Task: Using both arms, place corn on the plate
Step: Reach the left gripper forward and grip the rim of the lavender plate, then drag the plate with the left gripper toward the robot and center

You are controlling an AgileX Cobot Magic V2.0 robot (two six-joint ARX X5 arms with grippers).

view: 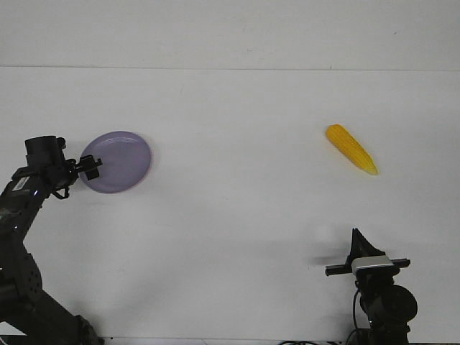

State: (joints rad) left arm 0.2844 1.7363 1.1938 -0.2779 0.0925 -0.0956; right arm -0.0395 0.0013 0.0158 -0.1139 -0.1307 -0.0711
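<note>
Ridged, tapering corn [351, 149] is lying on the matte white counter [237, 215], well apart from the smooth round plate [118, 162]. Left end effector [90, 167] is pinching the plate's rim; right end effector [357, 241]: grip state unclear.

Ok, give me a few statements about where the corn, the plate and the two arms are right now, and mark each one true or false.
1. The corn lies on the plate. False: it lies on the table, far to the plate's right.
2. The left gripper is at the plate's near-left rim. True.
3. The right gripper holds the corn. False: it is nearer the camera, apart from the corn.
4. The plate has no food on it. True.
5. The corn is tilted, its thick end farther away. True.
</note>
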